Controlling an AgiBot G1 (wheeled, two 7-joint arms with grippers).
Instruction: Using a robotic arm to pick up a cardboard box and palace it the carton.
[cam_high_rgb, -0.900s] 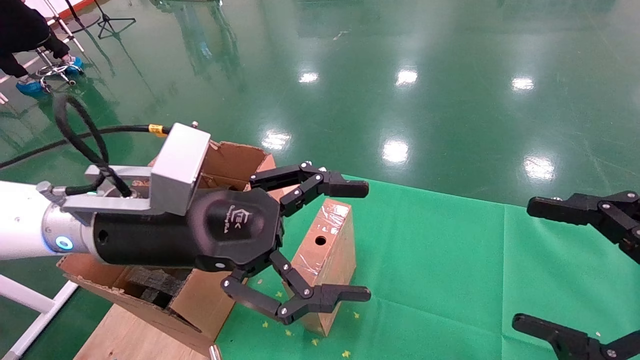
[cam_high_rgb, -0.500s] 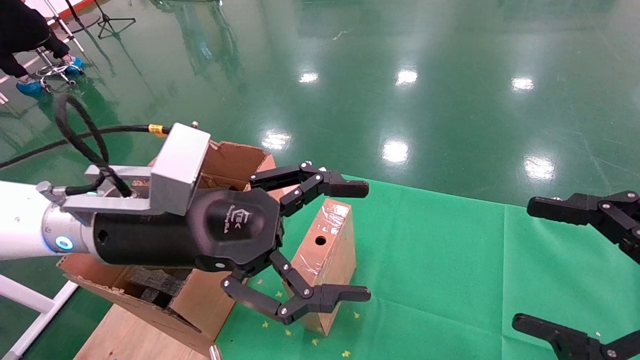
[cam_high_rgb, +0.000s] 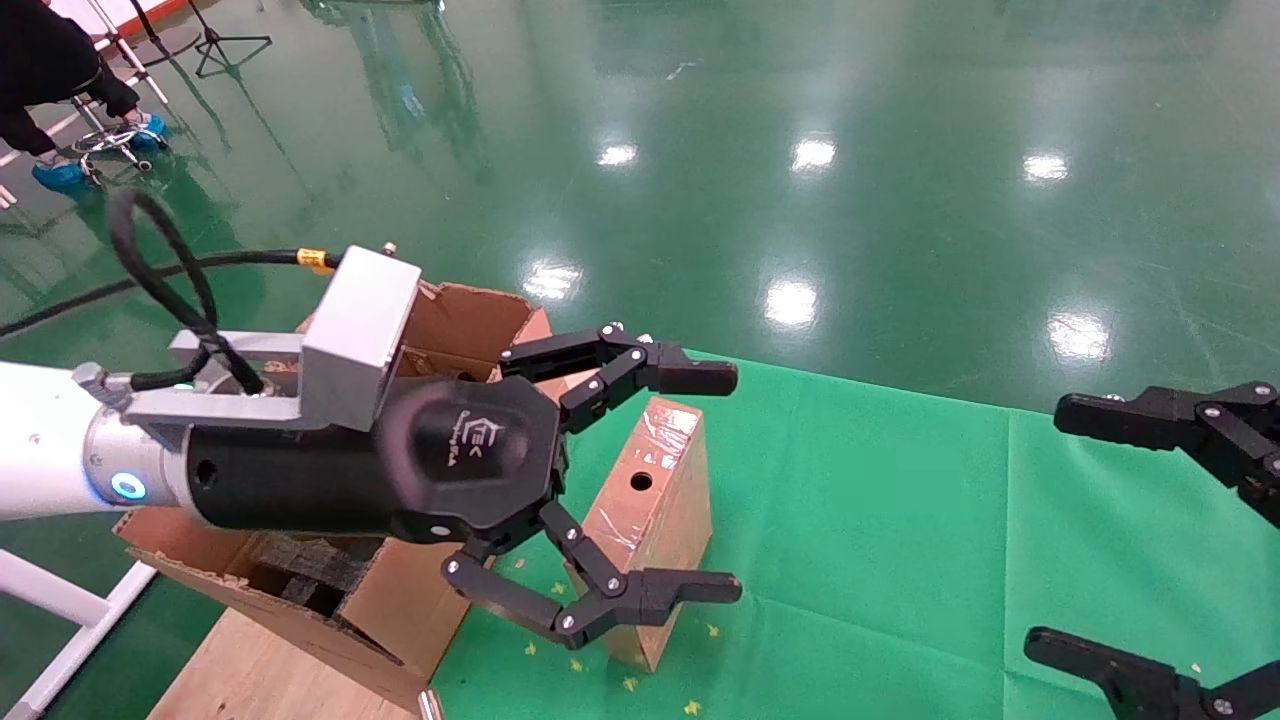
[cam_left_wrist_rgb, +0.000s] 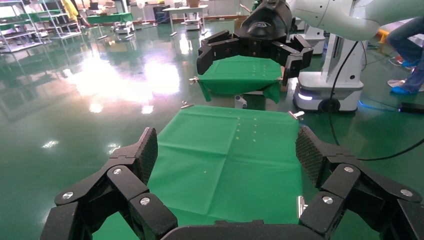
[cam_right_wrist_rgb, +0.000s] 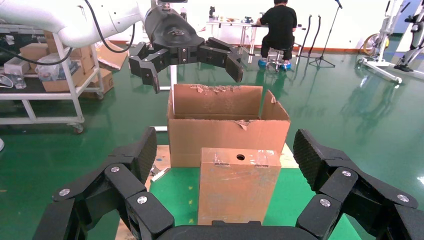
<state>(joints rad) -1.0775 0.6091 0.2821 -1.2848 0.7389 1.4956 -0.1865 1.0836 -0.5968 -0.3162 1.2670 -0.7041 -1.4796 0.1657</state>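
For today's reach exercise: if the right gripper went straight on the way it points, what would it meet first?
Probably the left gripper, facing it at about the same height. The cardboard box stands lower; the carton stands behind it. Depth is uncertain.

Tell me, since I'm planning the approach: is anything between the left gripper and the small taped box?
Nothing visible. The left gripper hangs open above the cardboard box, which stands on the green cloth beside the carton. The right gripper is open, off to the side.
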